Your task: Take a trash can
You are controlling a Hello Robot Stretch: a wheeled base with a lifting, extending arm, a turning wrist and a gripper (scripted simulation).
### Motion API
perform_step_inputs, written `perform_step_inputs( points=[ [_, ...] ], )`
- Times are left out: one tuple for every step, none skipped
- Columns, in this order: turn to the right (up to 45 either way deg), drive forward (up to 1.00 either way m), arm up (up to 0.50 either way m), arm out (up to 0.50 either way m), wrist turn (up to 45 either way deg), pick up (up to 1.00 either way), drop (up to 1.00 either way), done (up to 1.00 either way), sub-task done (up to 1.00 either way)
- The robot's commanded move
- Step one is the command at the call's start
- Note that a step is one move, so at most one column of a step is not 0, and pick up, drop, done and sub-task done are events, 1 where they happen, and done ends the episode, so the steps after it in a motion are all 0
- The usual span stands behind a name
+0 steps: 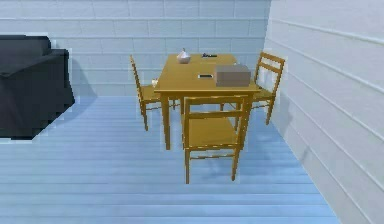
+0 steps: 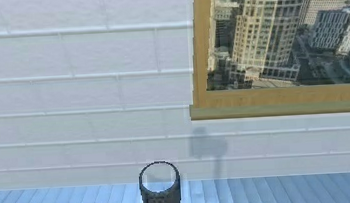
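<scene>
Approach: trash can [image 2: 160,188] on the floor by the wall [image 2: 82,84].
The next move likely calls for an arm reach; the jaws' state cannot be told.

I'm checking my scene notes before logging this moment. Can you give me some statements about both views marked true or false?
1. A dark round trash can stands on the floor by the pale wall. True.
2. The wooden table stands alone. False: wooden chairs stand around it.
3. A brown box lies on the table. True.
4. The sofa at the forward view's left is red. False: it is black.
5. The wooden frame on the wall shows tall city buildings. True.
</scene>
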Motion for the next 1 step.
perform_step_inputs(
  points=[
    [0.0,0.00,0.10,0.00,0.0,0.00,0.00,0.00,0.00]
  ],
)
